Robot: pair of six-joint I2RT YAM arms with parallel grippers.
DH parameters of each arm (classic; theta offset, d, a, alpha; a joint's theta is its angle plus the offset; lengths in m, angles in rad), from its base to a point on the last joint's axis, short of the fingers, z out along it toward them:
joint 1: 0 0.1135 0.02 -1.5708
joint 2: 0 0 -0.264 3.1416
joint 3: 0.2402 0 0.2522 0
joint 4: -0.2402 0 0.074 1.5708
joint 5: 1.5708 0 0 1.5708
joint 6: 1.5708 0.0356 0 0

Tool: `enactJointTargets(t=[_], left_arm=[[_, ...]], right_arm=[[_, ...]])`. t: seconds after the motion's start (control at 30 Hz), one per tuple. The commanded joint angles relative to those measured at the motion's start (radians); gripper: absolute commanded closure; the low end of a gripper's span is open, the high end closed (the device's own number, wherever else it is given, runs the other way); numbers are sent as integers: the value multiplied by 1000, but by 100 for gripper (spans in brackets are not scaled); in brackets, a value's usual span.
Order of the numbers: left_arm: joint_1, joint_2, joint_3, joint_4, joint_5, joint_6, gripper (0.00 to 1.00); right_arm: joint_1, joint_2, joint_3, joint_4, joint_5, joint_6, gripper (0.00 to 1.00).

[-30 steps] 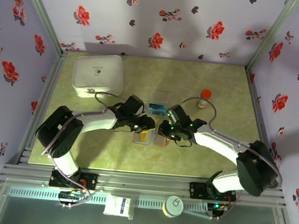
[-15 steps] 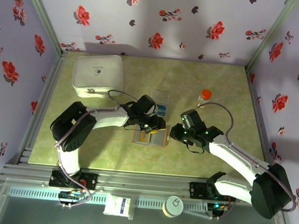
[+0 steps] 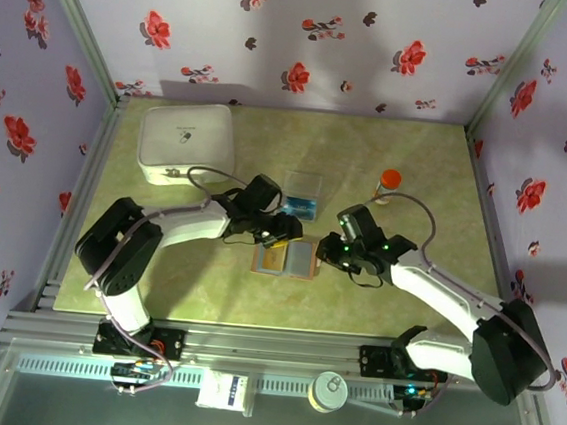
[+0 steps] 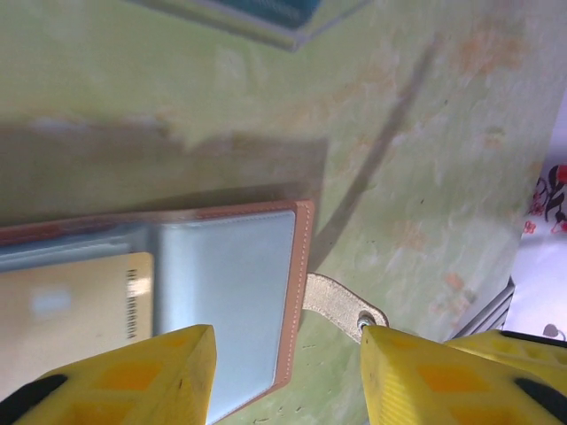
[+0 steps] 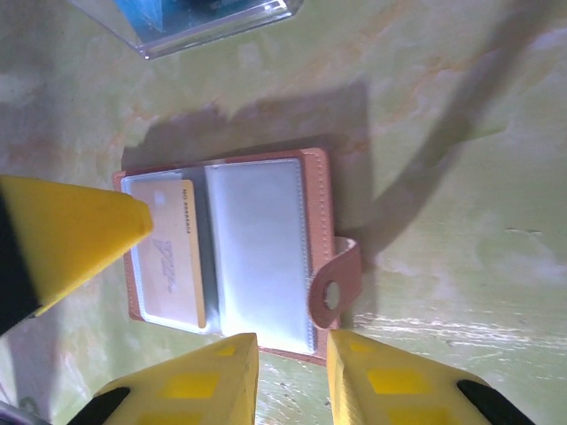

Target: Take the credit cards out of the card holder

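**Crowded middle, open margins**

The card holder lies open mid-bench and is hemmed in. The left gripper hangs over its far edge, and the right gripper sits just beside its strap side. Just beyond them, the clear plastic box blocks an approach from the far side. The near side is bare bench up to the front edge. The white box fills the far-left corner. An orange-capped vial stands near the right arm. The far-right bench is free.
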State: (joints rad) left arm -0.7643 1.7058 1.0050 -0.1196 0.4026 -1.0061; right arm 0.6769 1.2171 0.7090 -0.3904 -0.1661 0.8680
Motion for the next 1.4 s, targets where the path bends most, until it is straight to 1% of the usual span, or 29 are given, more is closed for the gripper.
enactJointTargets(t=[0.0, 0.17, 0.33, 0.4, 0.53, 0.8, 1.0, 1.13, 1.37], left_arm=[[34, -66, -51, -42, -29, 45, 53], [87, -140, -145, -45, -45, 57, 53], [121, -178, -219, -28, -35, 60, 54], [125, -182, -238, -15, -28, 61, 55], [129, -165, -255, 10, -7, 66, 62], [137, -82, -226, 47, 30, 80, 71], [138, -63, -226, 29, 16, 98, 79], [143, -49, -228, 12, 13, 106, 81], [145, -55, -250, 8, 8, 104, 81]], right_arm=[[32, 52, 67, 35, -16, 10, 72], [73, 184, 155, 48, -36, 2, 71], [108, 304, 225, 91, -76, 12, 69], [114, 343, 236, 117, -93, 21, 69], [119, 403, 258, 131, -105, 25, 69], [121, 454, 265, 128, -128, 13, 69], [124, 470, 262, 138, -136, 14, 73], [127, 469, 252, 146, -138, 20, 74], [130, 481, 244, 156, -142, 23, 78]])
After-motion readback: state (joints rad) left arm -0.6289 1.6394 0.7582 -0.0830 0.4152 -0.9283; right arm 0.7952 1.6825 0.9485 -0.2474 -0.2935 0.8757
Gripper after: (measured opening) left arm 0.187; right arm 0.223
